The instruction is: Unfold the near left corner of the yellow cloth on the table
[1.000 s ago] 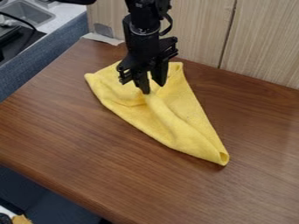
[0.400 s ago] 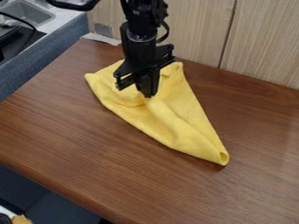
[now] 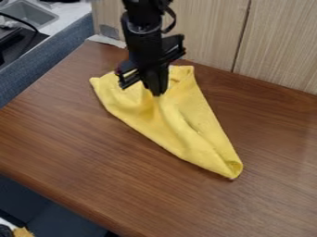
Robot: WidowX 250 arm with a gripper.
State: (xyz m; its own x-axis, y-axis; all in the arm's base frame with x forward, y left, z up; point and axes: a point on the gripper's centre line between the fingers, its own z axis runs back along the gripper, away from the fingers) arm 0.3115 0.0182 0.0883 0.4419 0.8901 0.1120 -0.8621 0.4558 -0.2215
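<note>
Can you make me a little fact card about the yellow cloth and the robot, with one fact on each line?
tool: black tool, pinching the cloth
cloth: yellow cloth, rumpled
cloth shape: wide near the wall, narrow toward the front right
under it: brown wooden table
behind: pale wood-look wall
far left corner: gray sink

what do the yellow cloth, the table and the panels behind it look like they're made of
Yellow cloth: soft, matte fabric, perhaps microfibre or felt, judging by its fuzzy surface and loose folds.
Table: wood or wood-look laminate, with brown streaked grain and a slight sheen.
Panels: pale wood veneer or a printed imitation, fairly matte, with fine streaks.
</note>
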